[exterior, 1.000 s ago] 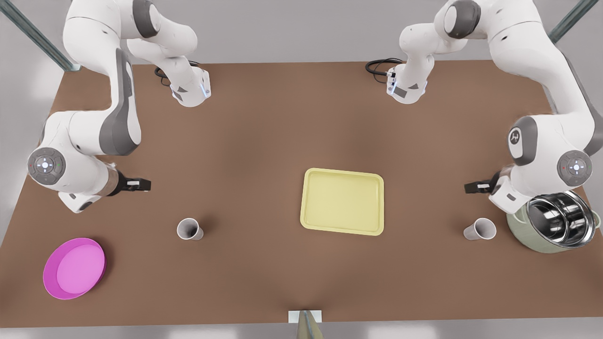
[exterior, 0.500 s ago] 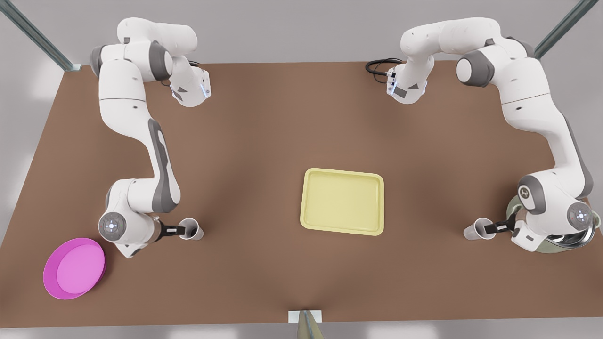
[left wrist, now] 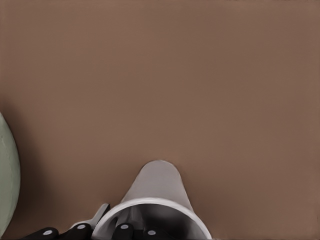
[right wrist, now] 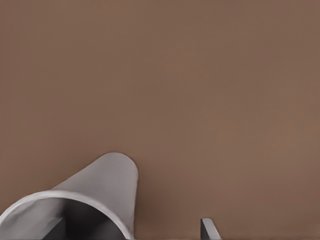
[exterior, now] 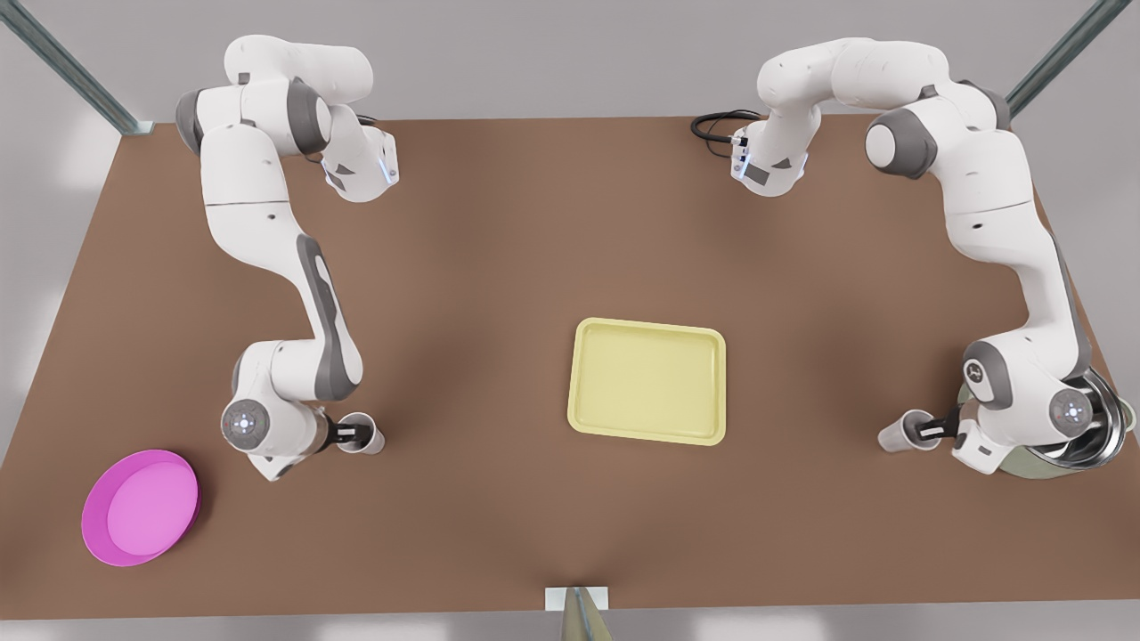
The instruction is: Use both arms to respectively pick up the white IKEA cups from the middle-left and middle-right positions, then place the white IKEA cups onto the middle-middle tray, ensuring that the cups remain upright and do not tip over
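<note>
Two white cups stand upright on the brown table. The cup (exterior: 899,437) at the front view's right has my left gripper (exterior: 929,431) at its rim. In the left wrist view that cup (left wrist: 157,185) has one finger inside and one outside, close together on the wall, so the gripper (left wrist: 112,220) is shut on it. My right gripper (exterior: 354,435) is at the cup (exterior: 369,439) at the front view's left. The right wrist view has that gripper (right wrist: 132,227) open, one finger inside the cup (right wrist: 107,177) and the other well outside. The pale yellow tray (exterior: 588,418) lies between the cups.
A green steel-lined pot (exterior: 1091,427) stands right behind the left arm's wrist, its side (left wrist: 6,190) at the edge of the left wrist view. A magenta plate (exterior: 138,506) lies at the front view's near left. Black cables (exterior: 712,125) lie at the far edge.
Both arms have dropped from above the table to the cups and pushed their fingers over the rims. The cups stay where they were.
</note>
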Action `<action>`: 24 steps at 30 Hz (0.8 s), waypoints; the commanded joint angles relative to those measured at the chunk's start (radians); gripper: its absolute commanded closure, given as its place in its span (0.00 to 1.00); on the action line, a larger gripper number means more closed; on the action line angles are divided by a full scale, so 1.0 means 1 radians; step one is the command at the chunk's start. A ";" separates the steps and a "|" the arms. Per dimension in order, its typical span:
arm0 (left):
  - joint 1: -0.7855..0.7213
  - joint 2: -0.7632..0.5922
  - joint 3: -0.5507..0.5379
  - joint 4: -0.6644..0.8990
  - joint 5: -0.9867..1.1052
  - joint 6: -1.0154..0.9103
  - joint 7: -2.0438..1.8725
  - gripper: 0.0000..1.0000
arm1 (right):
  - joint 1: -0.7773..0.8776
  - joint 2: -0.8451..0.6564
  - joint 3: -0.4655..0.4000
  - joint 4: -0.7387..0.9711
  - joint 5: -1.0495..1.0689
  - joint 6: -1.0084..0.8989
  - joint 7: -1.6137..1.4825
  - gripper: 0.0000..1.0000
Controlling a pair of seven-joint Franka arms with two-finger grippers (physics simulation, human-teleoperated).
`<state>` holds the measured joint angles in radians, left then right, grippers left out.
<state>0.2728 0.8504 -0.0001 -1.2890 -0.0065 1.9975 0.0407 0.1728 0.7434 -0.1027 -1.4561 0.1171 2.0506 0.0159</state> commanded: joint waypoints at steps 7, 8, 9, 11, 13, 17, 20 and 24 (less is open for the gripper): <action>-0.191 -0.131 0.000 -0.016 -0.033 -0.066 -0.307 0.79 | -0.007 0.001 0.000 -0.040 0.004 0.089 -0.008 0.00; -0.294 -0.151 -0.001 -0.006 -0.036 -0.154 -0.349 0.79 | -0.007 0.001 0.000 -0.040 0.004 0.089 -0.008 0.00; -0.319 -0.157 -0.037 0.000 -0.033 -0.166 -0.421 0.79 | -0.009 0.001 0.000 -0.040 0.006 0.089 -0.013 0.14; -0.326 -0.162 -0.155 0.002 -0.029 -0.166 -0.490 0.79 | -0.009 0.001 0.000 -0.040 0.007 0.089 -0.017 0.53; -0.443 -0.162 -0.190 0.002 -0.026 -0.160 -0.677 0.79 | -0.007 0.001 -0.002 -0.038 0.003 0.086 -0.017 0.75; -0.480 -0.129 -0.294 -0.073 -0.004 -0.008 -0.834 0.79 | 0.004 0.001 -0.002 -0.029 0.001 0.079 -0.002 0.79; -0.397 -0.162 -0.397 -0.291 0.000 0.259 -0.854 0.79 | 0.013 -0.002 0.000 -0.013 0.000 0.077 -0.011 0.79; -0.386 -0.200 -0.402 -0.358 0.000 0.268 -0.846 0.79 | 0.014 -0.050 0.107 0.019 0.004 0.077 0.004 0.79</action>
<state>-0.1161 0.6506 -0.3994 -1.6464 -0.0044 2.1445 -0.4463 0.1911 0.7043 -0.0153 -1.4352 0.1261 2.1274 -0.0043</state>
